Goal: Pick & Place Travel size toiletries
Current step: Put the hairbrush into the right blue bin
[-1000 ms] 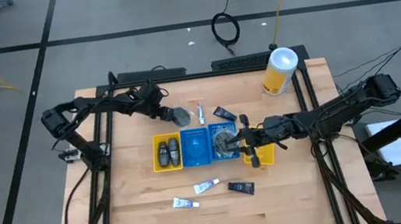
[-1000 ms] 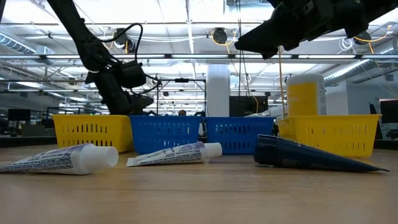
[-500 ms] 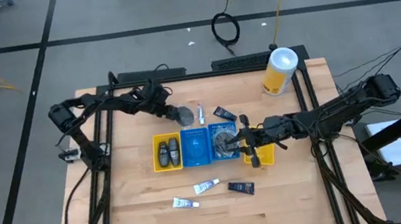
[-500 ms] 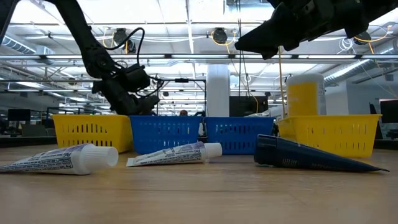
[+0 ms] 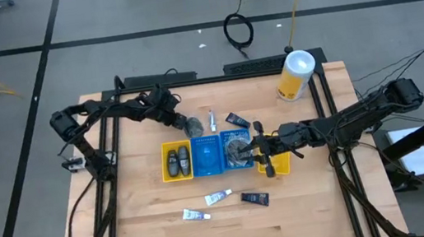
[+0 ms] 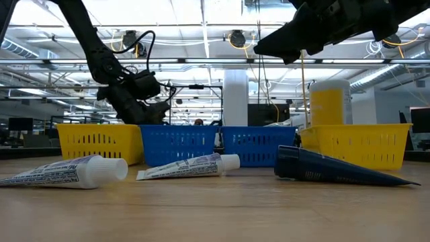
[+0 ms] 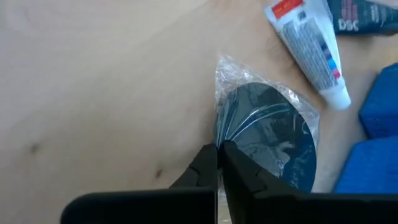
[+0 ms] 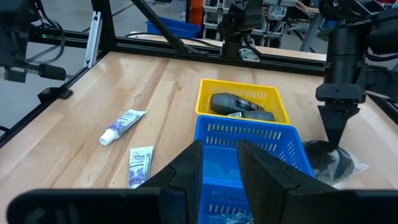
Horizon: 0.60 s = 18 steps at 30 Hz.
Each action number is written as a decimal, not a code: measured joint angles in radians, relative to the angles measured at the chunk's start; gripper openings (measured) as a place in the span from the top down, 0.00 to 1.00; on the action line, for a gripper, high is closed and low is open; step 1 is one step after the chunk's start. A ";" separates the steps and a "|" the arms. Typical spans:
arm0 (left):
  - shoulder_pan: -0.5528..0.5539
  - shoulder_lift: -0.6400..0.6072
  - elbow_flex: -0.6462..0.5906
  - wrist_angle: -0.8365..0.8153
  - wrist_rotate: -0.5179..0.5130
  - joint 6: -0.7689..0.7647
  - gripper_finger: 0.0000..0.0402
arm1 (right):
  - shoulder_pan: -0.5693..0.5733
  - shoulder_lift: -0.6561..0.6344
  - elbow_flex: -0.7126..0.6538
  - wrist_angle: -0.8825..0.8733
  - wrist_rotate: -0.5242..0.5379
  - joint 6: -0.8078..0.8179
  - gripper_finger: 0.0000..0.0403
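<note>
The left tool (image 7: 219, 155), open a second ago, is now pinching shut on the wrapped bundle (image 7: 273, 140), apparently its plastic edge. The right tool (image 8: 219, 163) is hovering half-open over the blue bin (image 8: 252, 138), holding nothing.

A pale wooden bench (image 5: 143, 219) carries four small bins in a row across its middle: yellow bin (image 5: 176, 161) at the left, two blue bins (image 5: 208, 155), and a yellow one (image 5: 283, 165) at the right. Far of the row lie a wrapped dark bundle (image 5: 193, 124), a white tube (image 5: 211, 120) and a navy packet (image 5: 236, 120). A yellow canister (image 5: 296, 75) stands far right. Near the front lie two white tubes (image 5: 218, 196) and a navy tube (image 5: 255, 198).
</note>
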 joint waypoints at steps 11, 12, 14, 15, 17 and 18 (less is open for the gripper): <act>-0.036 -0.234 -0.002 -0.012 -0.081 0.024 1.00 | 0.000 0.000 0.000 -0.004 0.001 0.017 0.77; -0.044 -0.260 -0.001 -0.012 -0.087 0.030 1.00 | 0.000 0.000 0.000 -0.003 0.004 0.018 0.77; -0.061 -0.311 -0.001 -0.011 -0.090 0.046 1.00 | 0.000 0.000 0.000 -0.003 0.004 0.017 0.77; -0.071 -0.338 -0.001 -0.011 -0.098 0.051 1.00 | 0.000 0.000 0.000 -0.004 0.004 0.017 0.77; -0.097 -0.389 -0.001 -0.006 -0.121 0.054 1.00 | 0.000 0.000 0.000 -0.003 0.004 0.018 0.77; -0.111 -0.413 0.000 -0.006 -0.134 0.061 1.00 | 0.000 0.000 0.000 -0.003 0.004 0.017 0.77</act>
